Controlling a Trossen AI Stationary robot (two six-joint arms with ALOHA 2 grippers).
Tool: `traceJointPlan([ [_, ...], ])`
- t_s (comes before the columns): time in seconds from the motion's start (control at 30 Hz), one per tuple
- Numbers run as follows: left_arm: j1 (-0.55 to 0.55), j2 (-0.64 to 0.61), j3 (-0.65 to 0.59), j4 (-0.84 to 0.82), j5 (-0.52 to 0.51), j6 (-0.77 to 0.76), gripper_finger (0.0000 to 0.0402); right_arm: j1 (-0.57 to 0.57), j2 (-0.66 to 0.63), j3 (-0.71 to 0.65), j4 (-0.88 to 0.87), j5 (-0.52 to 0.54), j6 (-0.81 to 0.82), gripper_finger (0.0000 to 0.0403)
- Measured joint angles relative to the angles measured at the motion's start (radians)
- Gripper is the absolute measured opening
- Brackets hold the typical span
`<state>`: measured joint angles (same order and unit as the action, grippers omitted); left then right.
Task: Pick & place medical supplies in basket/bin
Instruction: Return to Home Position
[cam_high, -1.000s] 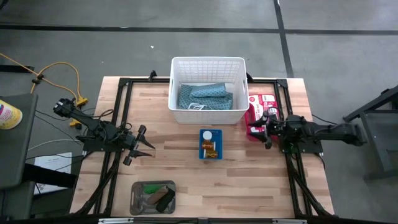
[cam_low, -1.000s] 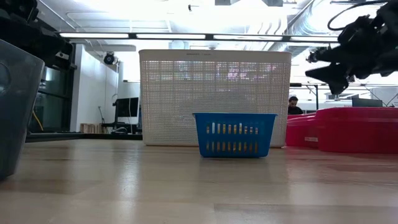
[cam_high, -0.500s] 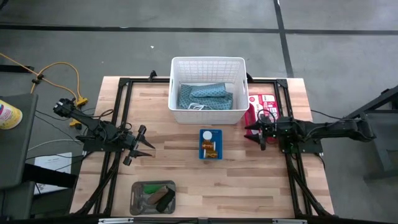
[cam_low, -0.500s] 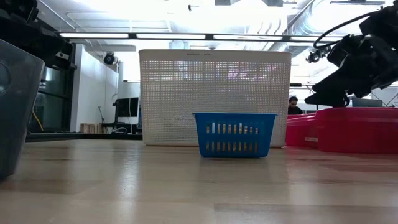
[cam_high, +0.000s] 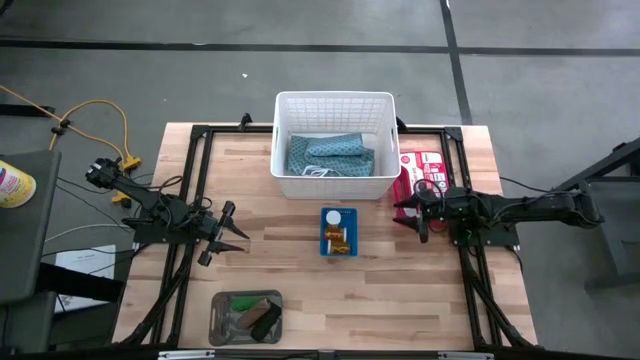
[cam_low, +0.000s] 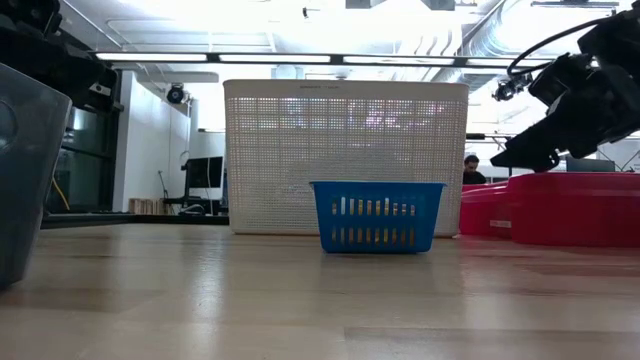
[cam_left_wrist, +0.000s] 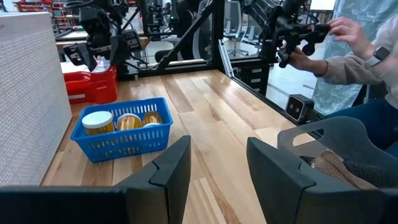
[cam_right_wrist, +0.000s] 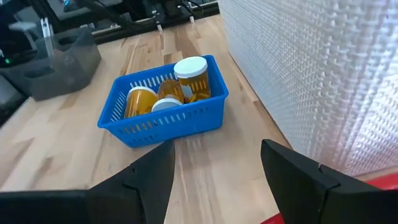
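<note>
Teal cloths (cam_high: 330, 155) lie long-axis nine-to-three inside the basket (cam_high: 335, 186) at twelve o'clock, shown from above but hidden behind its grid at table level, while the left gripper (cam_high: 232, 233) at nine and the right gripper (cam_high: 410, 212) at three hang spread and empty.

A big wooden table (cam_high: 300, 260) with a black metal frame (cam_high: 195, 200) on it stands on a grey floor (cam_high: 200, 60). A yellow cable (cam_high: 100, 104) lies on the floor off the table's left side, near a bottle with a yellow label (cam_high: 12, 185), and a red bin (cam_high: 405, 185) sits on the table's right side with a red and white pack (cam_high: 425, 162) in it. Past the table a person in a light sleeve (cam_left_wrist: 360, 68) with a watch (cam_left_wrist: 377, 55) holds a black thing (cam_left_wrist: 298, 31), another person (cam_low: 471, 168) shows far back, and long lights (cam_low: 300, 57) shine overhead.
</note>
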<state>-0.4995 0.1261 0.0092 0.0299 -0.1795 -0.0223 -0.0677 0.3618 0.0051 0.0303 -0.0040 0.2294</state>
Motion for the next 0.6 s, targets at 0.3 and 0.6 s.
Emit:
traceJointPlan([
  [0.3, 0.0, 0.0, 0.0, 0.0, 0.0, 0.0, 0.015, 0.0, -0.001, 0.0, 0.011, -0.026, -0.114, 0.0226],
  [0.6, 0.0, 0.0, 0.0, 0.0, 0.0, 0.0, 0.015, 0.0, -0.006, 0.0, 0.011, -0.074, -0.122, 0.0226],
])
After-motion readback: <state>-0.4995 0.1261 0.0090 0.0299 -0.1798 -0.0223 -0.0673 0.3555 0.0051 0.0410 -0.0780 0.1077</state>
